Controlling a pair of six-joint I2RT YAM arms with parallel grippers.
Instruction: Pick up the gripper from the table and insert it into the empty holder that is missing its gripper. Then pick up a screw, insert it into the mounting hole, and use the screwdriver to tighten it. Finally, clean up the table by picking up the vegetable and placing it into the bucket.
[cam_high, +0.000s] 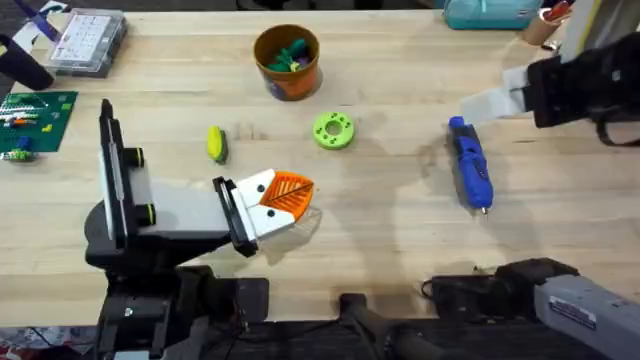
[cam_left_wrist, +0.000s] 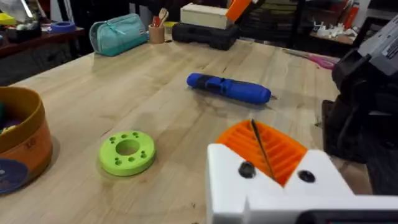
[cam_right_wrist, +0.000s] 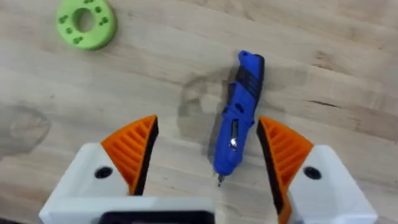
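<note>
The blue screwdriver (cam_high: 470, 165) lies on the table (cam_high: 400, 240) at the right, its bit toward the near edge. My right gripper (cam_high: 480, 103) hovers over its far end, open; the orange pads (cam_right_wrist: 134, 149) straddle the screwdriver (cam_right_wrist: 239, 118) without touching it. My left gripper (cam_high: 298, 192) rests low at centre-left, shut on nothing, its pads (cam_left_wrist: 264, 146) pressed together. The yellow vegetable (cam_high: 216, 143) with a green end lies just beyond it. The orange-brown bucket (cam_high: 287, 62) stands at the back centre with small items inside. The loose gripper, the holder and the screw are out of view.
A lime-green disc with holes (cam_high: 333, 130) lies between bucket and screwdriver. A clear parts box (cam_high: 88, 40) and a green board (cam_high: 35, 120) sit at the far left. A teal pouch (cam_high: 490, 12) and a black case (cam_left_wrist: 205, 34) are along the back edge.
</note>
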